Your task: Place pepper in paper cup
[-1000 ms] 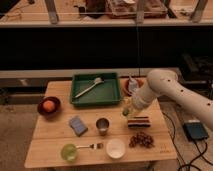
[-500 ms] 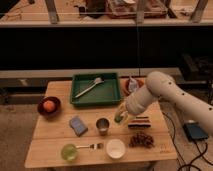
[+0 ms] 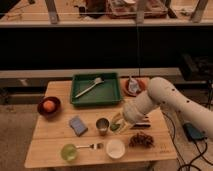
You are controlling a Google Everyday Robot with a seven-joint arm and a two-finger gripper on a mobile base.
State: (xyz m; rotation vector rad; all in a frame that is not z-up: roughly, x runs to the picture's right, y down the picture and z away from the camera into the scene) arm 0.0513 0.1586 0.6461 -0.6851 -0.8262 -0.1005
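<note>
My gripper (image 3: 116,124) hangs high over the table, just right of the steel cup (image 3: 102,125). A small green pepper (image 3: 115,127) shows between its fingertips, so it is shut on the pepper. The white paper cup (image 3: 115,148) stands upright near the table's front edge, a short way in front of and below the gripper. My white arm (image 3: 165,102) reaches in from the right.
A green tray (image 3: 112,95) holding a utensil sits at the back. An orange lies in a dark bowl (image 3: 49,106) on the left. Also here are a blue sponge (image 3: 78,125), a translucent green cup (image 3: 69,152) with a fork (image 3: 91,146), a brown cluster (image 3: 141,139) and a plate (image 3: 133,86).
My gripper has moved left and toward the front with the pepper, from near the tray's right corner to beside the steel cup, closer to the paper cup.
</note>
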